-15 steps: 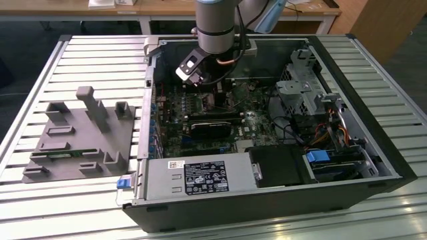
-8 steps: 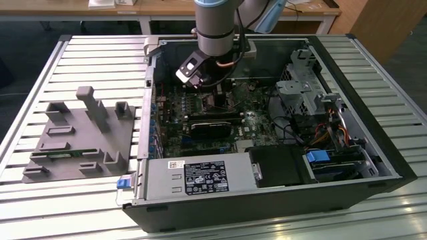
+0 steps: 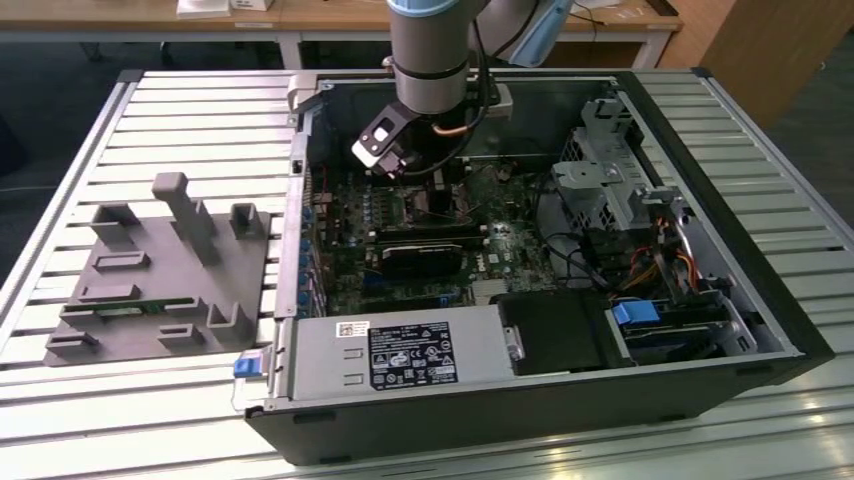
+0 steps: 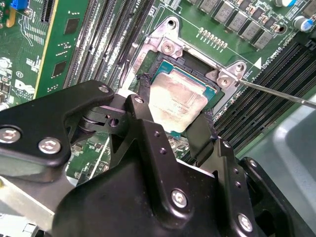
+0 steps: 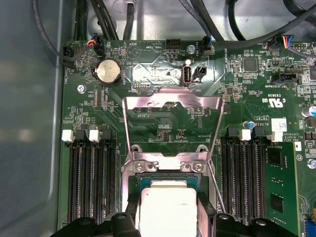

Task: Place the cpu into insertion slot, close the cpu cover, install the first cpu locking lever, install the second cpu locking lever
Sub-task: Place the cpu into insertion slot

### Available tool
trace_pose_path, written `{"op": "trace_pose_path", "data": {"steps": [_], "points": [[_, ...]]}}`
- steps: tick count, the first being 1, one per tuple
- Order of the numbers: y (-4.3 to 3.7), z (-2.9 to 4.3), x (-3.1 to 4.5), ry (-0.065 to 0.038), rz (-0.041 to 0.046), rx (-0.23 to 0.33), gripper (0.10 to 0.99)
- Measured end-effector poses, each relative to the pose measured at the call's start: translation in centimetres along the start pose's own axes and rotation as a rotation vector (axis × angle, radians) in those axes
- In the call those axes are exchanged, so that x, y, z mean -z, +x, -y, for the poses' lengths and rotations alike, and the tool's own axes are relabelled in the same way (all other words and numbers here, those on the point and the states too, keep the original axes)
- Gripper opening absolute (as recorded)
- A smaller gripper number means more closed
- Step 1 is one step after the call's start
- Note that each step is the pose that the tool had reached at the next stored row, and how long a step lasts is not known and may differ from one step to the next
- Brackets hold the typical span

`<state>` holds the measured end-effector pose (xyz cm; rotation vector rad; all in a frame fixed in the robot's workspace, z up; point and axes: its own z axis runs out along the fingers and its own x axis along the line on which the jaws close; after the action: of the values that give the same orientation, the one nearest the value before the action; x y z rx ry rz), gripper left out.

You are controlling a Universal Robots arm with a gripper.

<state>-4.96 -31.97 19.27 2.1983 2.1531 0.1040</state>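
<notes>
Pincer state: gripper is pinching the cpu by two opposite edges, one black finger on each side. The lid face is clear between them.

Location: the cpu is at the insertion slot, inside the black frame. I can't tell whether it's fully seated or a hair above; in the second wrist view it reads slightly tilted against the frame.

The cpu cover is swung up and open, lying back over the motherboard. A thin locking lever sticks out free beside the socket corner, not hooked.

Handling, my read: the chip is light, rigid and flat, with a smooth metal lid that's probably slippery. Edge grip is the right hold. The pin field underneath is the fragile part, so no side load and no pressing on the lid.

Writing: the lid has faint etched text I can't make out. There's white silkscreen all over the board, a small white sticker and marks on the coin cell. In the exterior view the power supply carries a big white-on-black label. I'm not quoting any of it.
</notes>
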Motion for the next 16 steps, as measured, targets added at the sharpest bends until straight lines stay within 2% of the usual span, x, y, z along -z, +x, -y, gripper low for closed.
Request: {"op": "trace_pose_path", "data": {"steps": [11,12,16], "points": [[0.0,-0.02,0.0,0.0,0.0,0.0,0.549],[0.0,-0.02,0.0,0.0,0.0001,0.0,0.612],[0.0,-0.03,0.01,0.0,0.0001,0.0,0.612]]}}
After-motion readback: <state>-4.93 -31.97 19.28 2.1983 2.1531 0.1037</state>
